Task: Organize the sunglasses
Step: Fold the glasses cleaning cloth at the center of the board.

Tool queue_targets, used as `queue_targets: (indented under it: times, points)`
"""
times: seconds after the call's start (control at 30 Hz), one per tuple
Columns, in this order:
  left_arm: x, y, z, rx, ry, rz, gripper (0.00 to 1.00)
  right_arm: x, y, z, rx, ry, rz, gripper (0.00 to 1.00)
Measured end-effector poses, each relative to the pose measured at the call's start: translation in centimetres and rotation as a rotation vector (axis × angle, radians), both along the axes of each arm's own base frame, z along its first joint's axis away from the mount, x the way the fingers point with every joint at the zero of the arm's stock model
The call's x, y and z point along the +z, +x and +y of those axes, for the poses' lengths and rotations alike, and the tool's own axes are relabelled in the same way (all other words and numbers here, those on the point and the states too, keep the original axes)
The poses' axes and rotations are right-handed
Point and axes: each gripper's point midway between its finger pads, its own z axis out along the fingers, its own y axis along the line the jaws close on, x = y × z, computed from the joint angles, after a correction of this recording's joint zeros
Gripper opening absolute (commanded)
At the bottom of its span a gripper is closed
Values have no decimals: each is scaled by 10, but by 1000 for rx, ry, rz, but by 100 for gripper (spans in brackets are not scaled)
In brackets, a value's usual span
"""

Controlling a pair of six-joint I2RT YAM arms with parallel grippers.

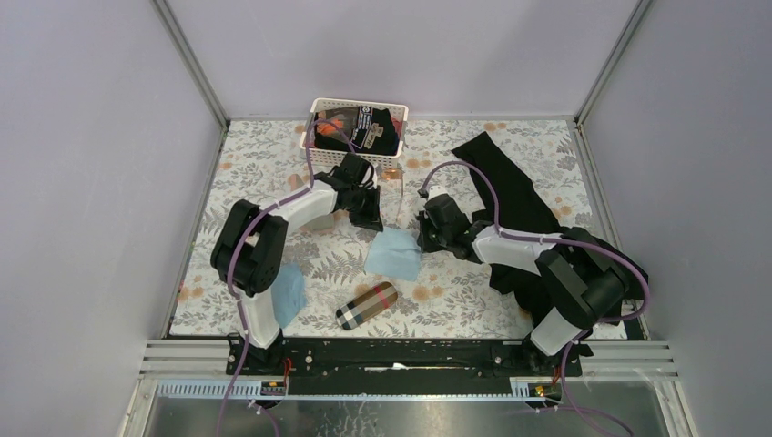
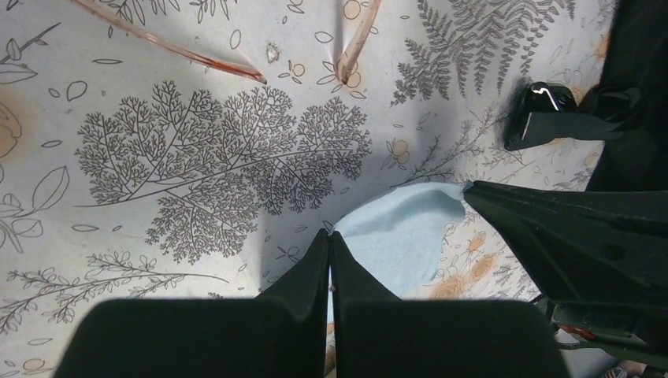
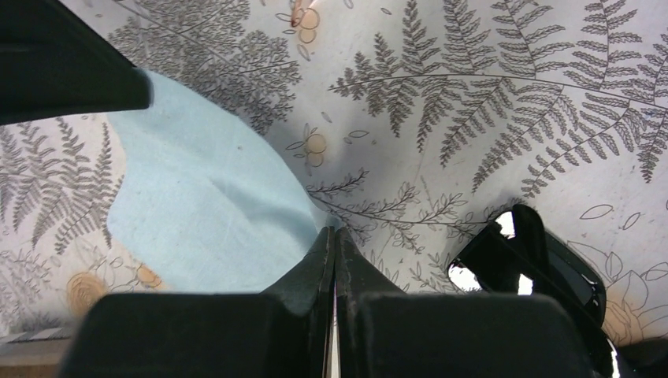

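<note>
1. The plaid case lies on the counter, nearer than the light-blue cloth.
2. The left gripper and the right gripper are each closed tight on that cloth's edge.
3. The black sunglasses sit just right of the cloth.
4. The wire-framed sunglasses lie beyond it.

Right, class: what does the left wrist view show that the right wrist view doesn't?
Left wrist only: the thin orange-pink temple arms of the wire-framed sunglasses. Right wrist only: a close look at the glossy black-framed sunglasses; a dark shape in the left view may be them. Both: the light-blue cloth on the fern-print table cover.
</note>
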Motion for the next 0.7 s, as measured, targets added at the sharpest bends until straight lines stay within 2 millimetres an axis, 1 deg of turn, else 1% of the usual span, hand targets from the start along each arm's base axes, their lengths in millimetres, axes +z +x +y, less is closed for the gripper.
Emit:
queue_targets:
  times: [0.1,0.2,0.33,0.47,0.7]
  points:
    - [6,-3,1,0,-6,-10,0,6,-4,3,14,13,-17,0]
    - [7,-7,3,0,-6,-11,0,9,-4,7,24,19,-29,0]
    - [2,-13,6,0,2,4,0,10,-8,11,41,20,-34,0]
    - [-4,-20,10,0,11,23,0,16,-14,19,71,28,-47,0]
    - [-4,-23,11,1,11,23,0,27,-24,27,103,46,-66,0]
